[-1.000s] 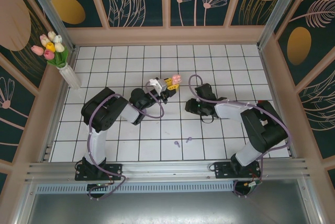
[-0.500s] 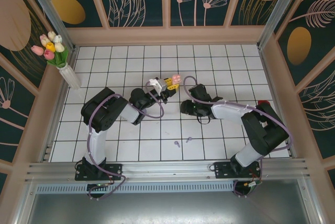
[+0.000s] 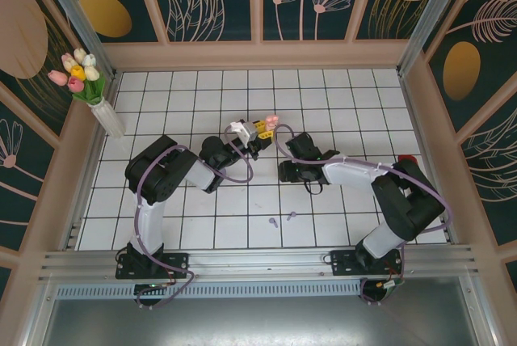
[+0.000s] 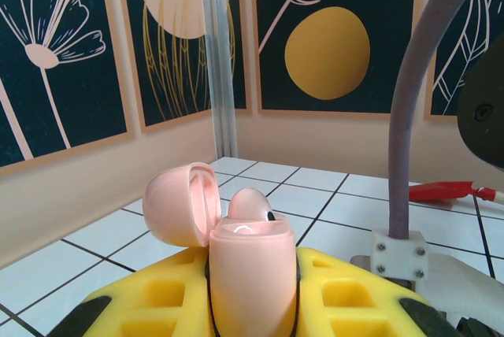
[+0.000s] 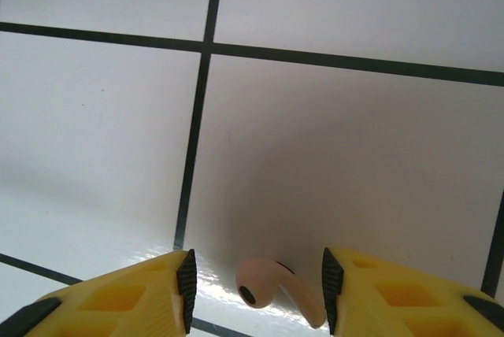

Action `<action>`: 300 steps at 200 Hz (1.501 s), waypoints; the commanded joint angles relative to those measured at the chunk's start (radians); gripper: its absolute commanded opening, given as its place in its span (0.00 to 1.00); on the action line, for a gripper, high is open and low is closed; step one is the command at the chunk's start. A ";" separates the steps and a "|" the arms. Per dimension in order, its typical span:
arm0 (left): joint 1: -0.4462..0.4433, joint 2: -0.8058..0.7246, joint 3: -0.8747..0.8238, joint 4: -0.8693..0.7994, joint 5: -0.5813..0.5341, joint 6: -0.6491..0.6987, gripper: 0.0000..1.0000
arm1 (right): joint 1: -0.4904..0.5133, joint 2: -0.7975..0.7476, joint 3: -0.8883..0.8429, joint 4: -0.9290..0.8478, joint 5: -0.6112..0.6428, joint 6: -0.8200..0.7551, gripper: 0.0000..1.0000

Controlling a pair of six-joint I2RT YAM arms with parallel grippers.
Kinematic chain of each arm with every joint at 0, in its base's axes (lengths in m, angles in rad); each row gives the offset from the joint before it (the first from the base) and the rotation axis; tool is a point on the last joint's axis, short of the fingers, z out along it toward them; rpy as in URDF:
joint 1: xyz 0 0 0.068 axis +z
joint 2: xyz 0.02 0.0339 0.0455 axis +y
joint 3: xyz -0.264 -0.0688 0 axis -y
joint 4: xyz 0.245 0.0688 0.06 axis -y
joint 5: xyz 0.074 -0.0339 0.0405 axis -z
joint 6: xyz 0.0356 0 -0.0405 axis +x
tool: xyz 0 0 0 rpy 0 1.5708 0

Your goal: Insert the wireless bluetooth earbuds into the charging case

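Note:
My left gripper (image 4: 253, 301) is shut on the pale pink charging case (image 4: 250, 262), which it holds upright above the table. The case lid (image 4: 175, 205) is swung open to the left, and one pink earbud (image 4: 250, 205) sits in the case. In the top view this case (image 3: 271, 122) is at the tip of the left gripper (image 3: 263, 127). My right gripper (image 5: 258, 290) is open, low over a white tile, with a second pink earbud (image 5: 272, 288) lying between its fingers. Two lilac earbuds (image 3: 283, 218) lie on the tiles nearer the arm bases.
A white vase of tulips (image 3: 101, 107) stands at the far left edge. A red object (image 3: 406, 158) lies at the right side, behind the right arm. A grey cable (image 4: 409, 116) rises close on the right of the left wrist view. Walls enclose the tiled floor.
The right arm has moved slightly left toward the tile beside the left gripper. The left gripper has kept still with the case.

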 commanded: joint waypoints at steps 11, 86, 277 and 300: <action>0.001 -0.022 0.013 0.228 -0.006 0.003 0.00 | 0.010 0.045 0.018 -0.020 0.057 -0.017 0.45; 0.002 -0.020 0.014 0.230 -0.007 0.005 0.00 | 0.009 0.050 0.011 -0.022 0.083 0.001 0.28; 0.002 -0.012 0.021 0.233 0.005 -0.002 0.00 | -0.101 -0.079 -0.068 -0.017 0.007 0.099 0.29; 0.001 -0.011 0.026 0.233 0.006 -0.006 0.00 | -0.086 -0.068 -0.060 -0.037 0.044 0.102 0.30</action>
